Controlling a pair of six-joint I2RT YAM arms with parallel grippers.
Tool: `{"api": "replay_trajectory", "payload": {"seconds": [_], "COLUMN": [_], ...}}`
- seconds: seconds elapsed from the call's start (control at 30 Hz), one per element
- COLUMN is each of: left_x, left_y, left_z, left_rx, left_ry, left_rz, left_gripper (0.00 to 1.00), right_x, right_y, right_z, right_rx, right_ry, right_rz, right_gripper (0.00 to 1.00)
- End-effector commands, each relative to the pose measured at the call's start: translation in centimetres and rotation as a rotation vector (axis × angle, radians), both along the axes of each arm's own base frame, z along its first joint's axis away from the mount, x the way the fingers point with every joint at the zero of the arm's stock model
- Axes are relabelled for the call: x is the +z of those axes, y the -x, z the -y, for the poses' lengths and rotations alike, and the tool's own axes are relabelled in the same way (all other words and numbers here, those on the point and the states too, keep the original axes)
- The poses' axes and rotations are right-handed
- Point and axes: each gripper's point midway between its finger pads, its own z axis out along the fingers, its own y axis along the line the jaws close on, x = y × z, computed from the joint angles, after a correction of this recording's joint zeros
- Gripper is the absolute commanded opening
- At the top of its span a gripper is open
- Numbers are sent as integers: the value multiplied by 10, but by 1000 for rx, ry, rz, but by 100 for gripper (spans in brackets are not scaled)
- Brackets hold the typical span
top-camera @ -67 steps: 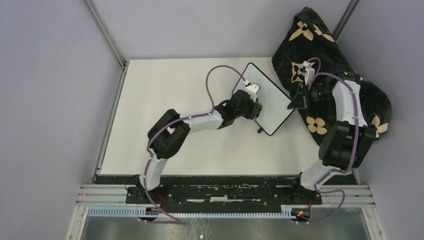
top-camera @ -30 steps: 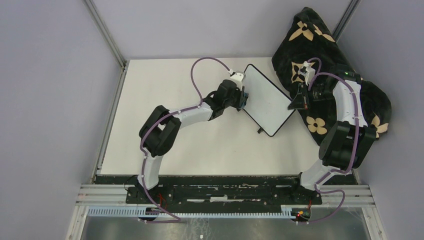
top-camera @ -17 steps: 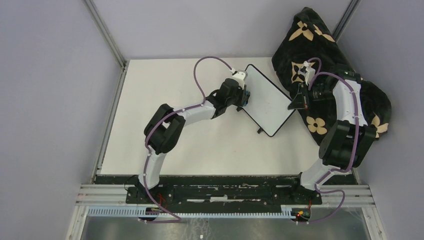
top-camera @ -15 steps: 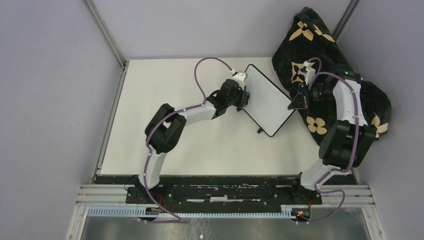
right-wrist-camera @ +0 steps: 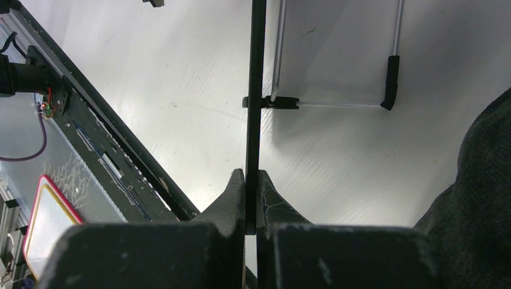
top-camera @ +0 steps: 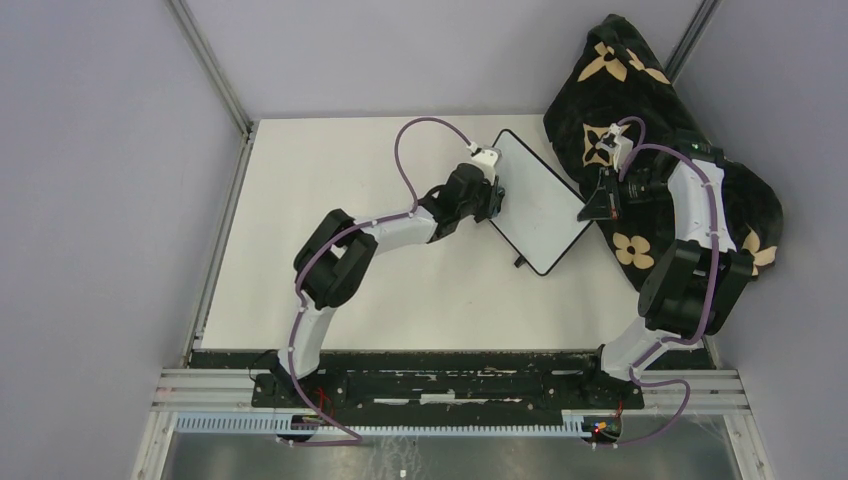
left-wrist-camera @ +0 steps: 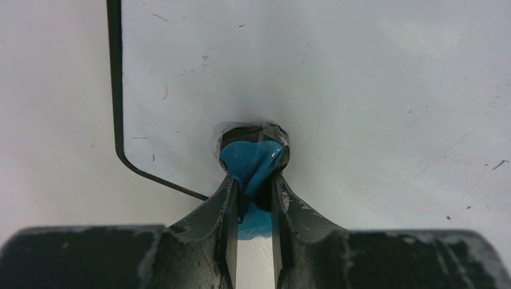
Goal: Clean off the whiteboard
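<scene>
1. Since the earliest frame, the left gripper point(top-camera: 492, 198) has been shifted a little way along the 9 o'clock edge of the whiteboard point(top-camera: 540, 200).
2. The whiteboard is found at 1 o'clock on the table point(top-camera: 330, 200), just beside the black blanket point(top-camera: 650, 100).
3. The left jaws are nearly closed on a blue wiper point(left-wrist-camera: 250, 158), which is pressed to the board's surface.
4. The right gripper point(top-camera: 597, 207) is clamped tight on the board's thin rim at 3 o'clock.
5. Wiping is judged to be in hand and nearly done; no red marks are made out, only faint specks.
6. Next, a steady sweep toward 3 o'clock is called for, with even pressure and the board steadied.
</scene>
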Motion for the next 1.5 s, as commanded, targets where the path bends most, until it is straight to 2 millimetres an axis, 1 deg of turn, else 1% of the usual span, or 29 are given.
{"api": "replay_trajectory", "payload": {"seconds": [0.0,0.13,0.27,0.47,0.63,0.73,0.9,1.03,1.27,1.37,1.47], "left_x": [19,24,24,15,21,27,54,89,148,161,163], "left_y": [34,46,54,49,54,52,44,41,47,54,63], "left_z": [47,50,50,36,38,32,8,-14,-58,-76,-93], "left_rx": [-81,-82,-86,-45,-64,-50,3,42,139,169,189], "left_ry": [141,198,203,160,192,175,106,85,24,6,-17], "left_rz": [-3,-12,-18,-12,-17,-1,71,122,175,168,146], "left_gripper": [3,3,3,3,3,3,3,3,3,3,3], "right_x": [8,9,9,10,9,9,8,7,5,4,2], "right_y": [5,6,6,6,6,7,6,6,3,3,2], "right_z": [-13,-13,-13,-14,-14,-13,-13,-13,-12,-11,-10], "right_rx": [52,53,53,57,56,55,53,51,40,32,23], "right_ry": [-42,-43,-45,-45,-44,-40,-42,-43,-38,-38,-32], "right_rz": [5,6,9,11,9,12,5,3,-5,-16,-24], "right_gripper": [1,1,0,0,0,1,1,1,1,1,1]}}
